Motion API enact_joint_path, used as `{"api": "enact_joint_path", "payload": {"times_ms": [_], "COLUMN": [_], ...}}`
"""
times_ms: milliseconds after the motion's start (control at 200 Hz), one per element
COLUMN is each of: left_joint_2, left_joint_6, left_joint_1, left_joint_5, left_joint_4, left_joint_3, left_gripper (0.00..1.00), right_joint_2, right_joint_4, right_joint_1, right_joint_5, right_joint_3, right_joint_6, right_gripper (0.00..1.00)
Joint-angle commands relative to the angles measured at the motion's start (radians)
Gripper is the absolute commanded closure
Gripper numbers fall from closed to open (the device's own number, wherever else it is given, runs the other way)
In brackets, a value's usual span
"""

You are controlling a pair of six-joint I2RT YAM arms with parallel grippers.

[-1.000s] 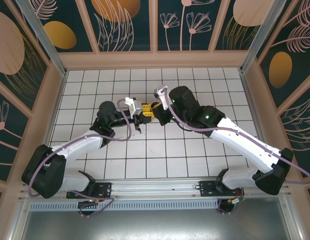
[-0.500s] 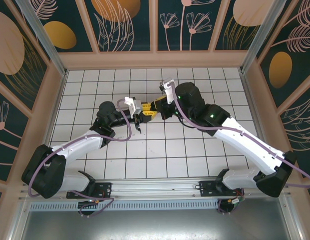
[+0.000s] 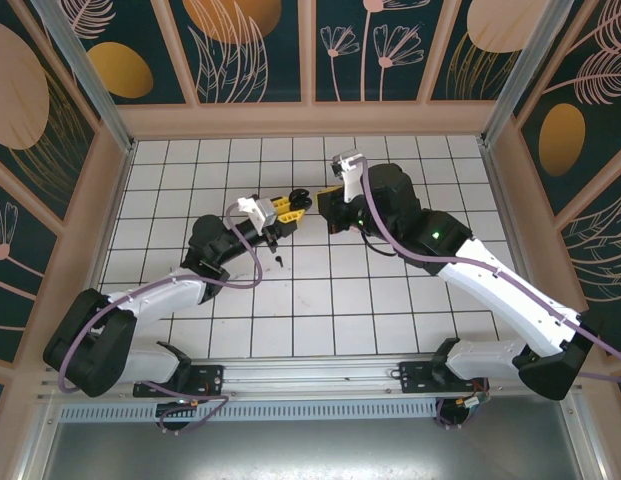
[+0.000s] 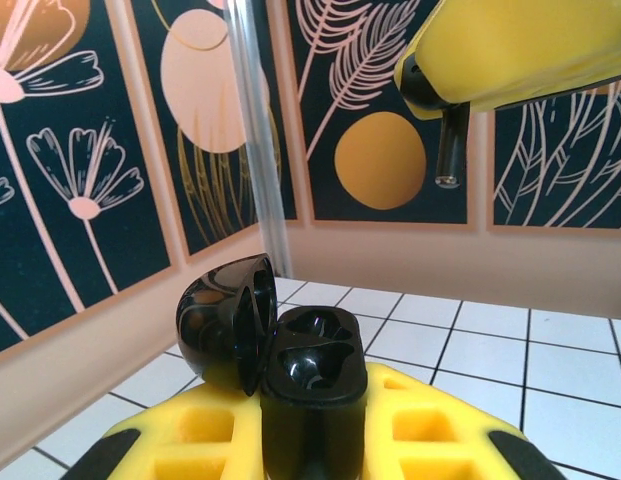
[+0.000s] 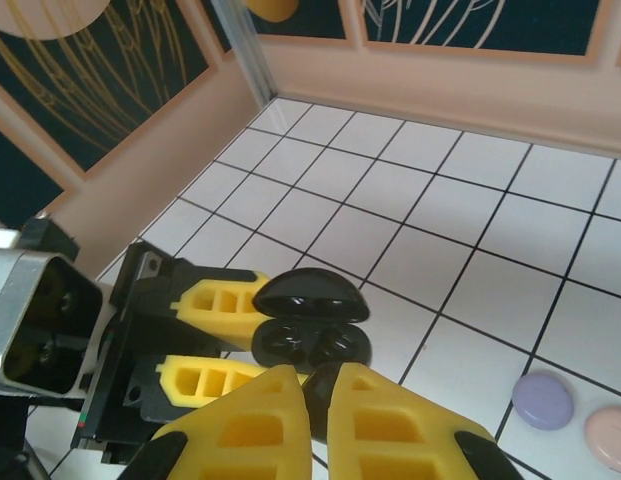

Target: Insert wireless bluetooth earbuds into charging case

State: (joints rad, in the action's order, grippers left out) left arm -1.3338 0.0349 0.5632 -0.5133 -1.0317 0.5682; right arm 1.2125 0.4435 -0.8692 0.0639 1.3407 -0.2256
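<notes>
while the left gripper clamps its fingers on the open black case at bottom centre, the right gripper pinches a black earbud, stem down, upper right above it; both arms reach inward, tips nearly meeting mid-frame from above.

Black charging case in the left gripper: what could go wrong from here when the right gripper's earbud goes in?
1. The black earbud pinched in the right gripper hangs above and to one side of the black case; it may catch the open lid instead of seating.
2. The left gripper grips only the case's base, so a push could tilt it.
</notes>
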Motion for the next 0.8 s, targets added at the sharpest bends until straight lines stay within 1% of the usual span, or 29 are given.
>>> {"api": "enact_joint_path", "payload": {"times_ms": [0, 210, 455, 571, 796], "left_joint_2": [0.019, 0.018, 0.017, 0.019, 0.026], "left_joint_6": [0.057, 0.093, 0.117, 0.120, 0.121], "left_joint_1": [0.005, 0.006, 0.006, 0.005, 0.006], "left_joint_5": [0.025, -0.013, -0.040, -0.046, -0.051], "left_joint_4": [-0.078, -0.126, -0.130, -0.130, -0.120], "left_joint_3": [-0.014, -0.042, -0.044, -0.042, -0.041], "left_gripper": [1.00, 1.00, 1.00, 1.00, 1.00], "right_joint_2": [0.000, 0.044, 0.110, 0.134, 0.145], "right_joint_4": [-0.036, -0.062, -0.060, -0.052, -0.042], "right_joint_1": [0.004, -0.018, -0.068, -0.089, -0.096], "right_joint_5": [0.066, 0.075, 0.098, 0.129, 0.166], "right_joint_3": [0.037, 0.046, 0.087, 0.098, 0.090], "right_joint_6": [-0.073, -0.106, -0.094, -0.082, -0.074], "right_gripper": [0.99, 0.98, 0.98, 0.98, 0.98]}}
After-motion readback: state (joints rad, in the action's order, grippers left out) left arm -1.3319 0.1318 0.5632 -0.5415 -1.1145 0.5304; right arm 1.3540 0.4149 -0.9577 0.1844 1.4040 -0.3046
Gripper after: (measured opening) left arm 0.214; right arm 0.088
